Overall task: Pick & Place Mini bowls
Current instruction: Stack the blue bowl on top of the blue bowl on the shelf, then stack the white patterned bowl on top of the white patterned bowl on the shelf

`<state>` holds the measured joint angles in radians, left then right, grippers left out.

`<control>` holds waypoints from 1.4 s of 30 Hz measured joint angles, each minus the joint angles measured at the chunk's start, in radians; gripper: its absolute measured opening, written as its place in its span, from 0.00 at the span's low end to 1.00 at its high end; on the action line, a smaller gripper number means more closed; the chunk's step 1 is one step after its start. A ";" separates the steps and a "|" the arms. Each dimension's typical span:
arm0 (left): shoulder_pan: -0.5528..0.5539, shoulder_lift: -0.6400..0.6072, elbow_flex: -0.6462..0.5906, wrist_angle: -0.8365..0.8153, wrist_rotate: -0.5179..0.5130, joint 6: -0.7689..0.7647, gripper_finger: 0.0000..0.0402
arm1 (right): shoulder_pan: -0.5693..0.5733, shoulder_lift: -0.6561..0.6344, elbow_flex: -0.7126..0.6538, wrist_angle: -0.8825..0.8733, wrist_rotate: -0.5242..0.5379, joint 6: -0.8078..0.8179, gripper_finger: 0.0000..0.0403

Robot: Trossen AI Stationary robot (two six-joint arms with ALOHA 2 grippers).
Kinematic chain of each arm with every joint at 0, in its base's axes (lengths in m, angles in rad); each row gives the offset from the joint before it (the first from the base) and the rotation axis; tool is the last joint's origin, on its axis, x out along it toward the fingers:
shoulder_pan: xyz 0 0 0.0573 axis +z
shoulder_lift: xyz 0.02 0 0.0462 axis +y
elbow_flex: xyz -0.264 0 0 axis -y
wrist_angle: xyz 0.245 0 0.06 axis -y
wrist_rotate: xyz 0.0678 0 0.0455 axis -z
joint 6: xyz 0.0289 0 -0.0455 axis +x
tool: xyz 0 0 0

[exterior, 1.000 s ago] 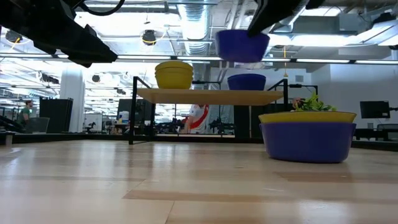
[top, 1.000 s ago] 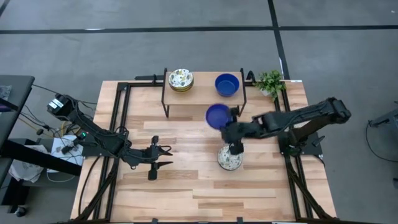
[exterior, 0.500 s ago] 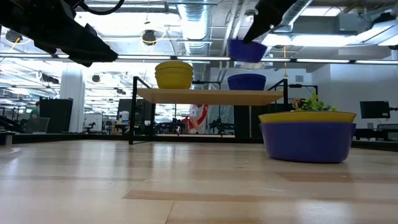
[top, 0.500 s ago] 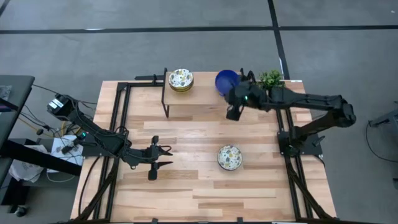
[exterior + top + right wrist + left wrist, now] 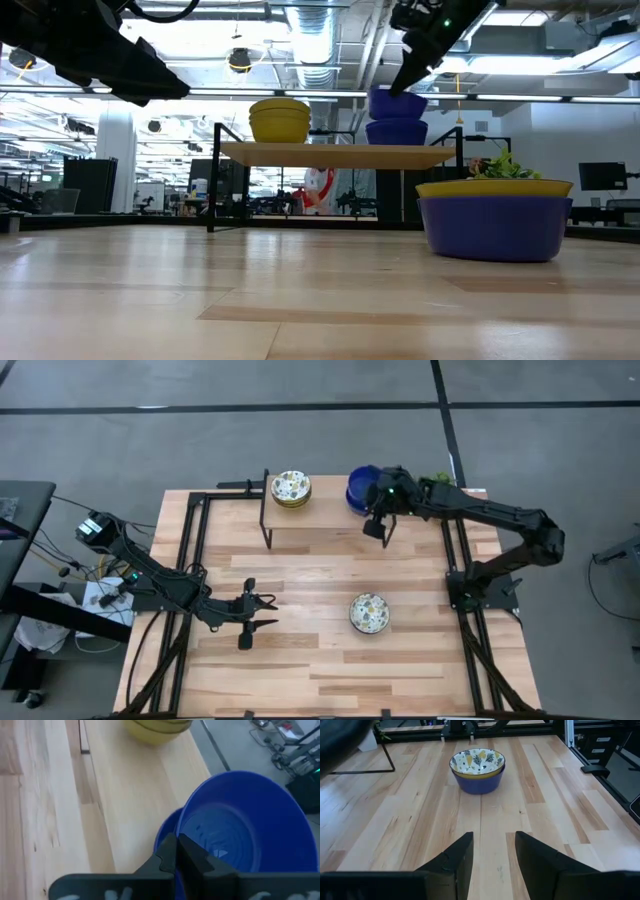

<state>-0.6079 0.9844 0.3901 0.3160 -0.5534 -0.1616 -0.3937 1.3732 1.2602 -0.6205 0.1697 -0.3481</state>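
while the right gripper (image 5: 176, 851) pinches its rim, a blue bowl (image 5: 245, 825) sits tilted in a second blue bowl (image 5: 397, 132) on the shelf (image 5: 330, 512). yellow bowls (image 5: 290, 488) are stacked at the shelf's other end. a patterned bowl (image 5: 477, 764) stands on the table (image 5: 300, 650), ahead of the open left gripper (image 5: 492, 852).

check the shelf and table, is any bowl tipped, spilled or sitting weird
One thing: the blue bowl pinched by its rim in the right gripper is tilted over the other blue bowl on the raised shelf, not nested flat. The patterned stack and the patterned bowl on the table sit upright. Nothing spilled.
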 joint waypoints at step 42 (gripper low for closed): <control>0.000 0.000 0.000 0.000 0.000 0.000 0.36 | 0.011 0.006 -0.002 -0.032 -0.009 -0.001 0.18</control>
<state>-0.6079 0.9844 0.3901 0.3161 -0.5535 -0.1619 -0.3832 1.3795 1.2587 -0.6524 0.1604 -0.3489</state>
